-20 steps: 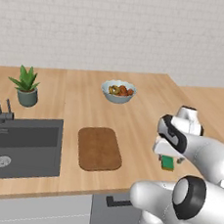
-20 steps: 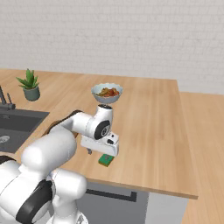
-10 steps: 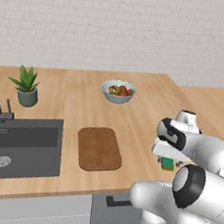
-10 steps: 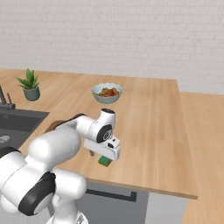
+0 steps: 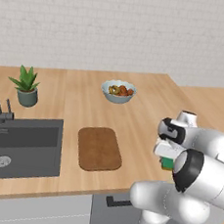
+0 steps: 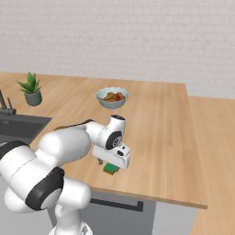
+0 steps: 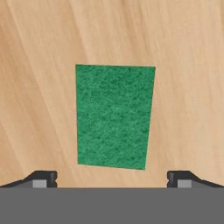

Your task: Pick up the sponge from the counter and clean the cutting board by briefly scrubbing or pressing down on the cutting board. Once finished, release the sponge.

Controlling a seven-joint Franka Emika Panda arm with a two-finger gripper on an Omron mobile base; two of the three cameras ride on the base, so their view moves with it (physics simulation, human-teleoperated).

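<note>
**benchtop_bo:** Compared with a second earlier, we'd dropped the white arm's two-finger gripper [image 6: 108,163] closer over the small green rectangular sponge [image 7: 114,116], while everything else on the light tan wood-plank counter [image 5: 144,103] stayed put.

**k_rig:** So still the pickup step?

**benchtop_bo:** Yep. Jaws were spread fully wide and holding nothing. In the hand view our fingertips [image 7: 43,178] sat either side of the sponge, which lay flat on the counter near the front edge, well apart from the dark brown wooden cutting board [image 5: 99,148].

**k_rig:** Next?

**benchtop_bo:** We figured lower a bit more, close on the sponge, then carry it left to the board.

**k_rig:** Containers?

**benchtop_bo:** The pale round bowl [image 5: 118,91] held red and orange food bits; the little grey pot [image 5: 27,97] held a spiky green plant. The dark grey sink basin [image 5: 21,145] looked empty.
</note>
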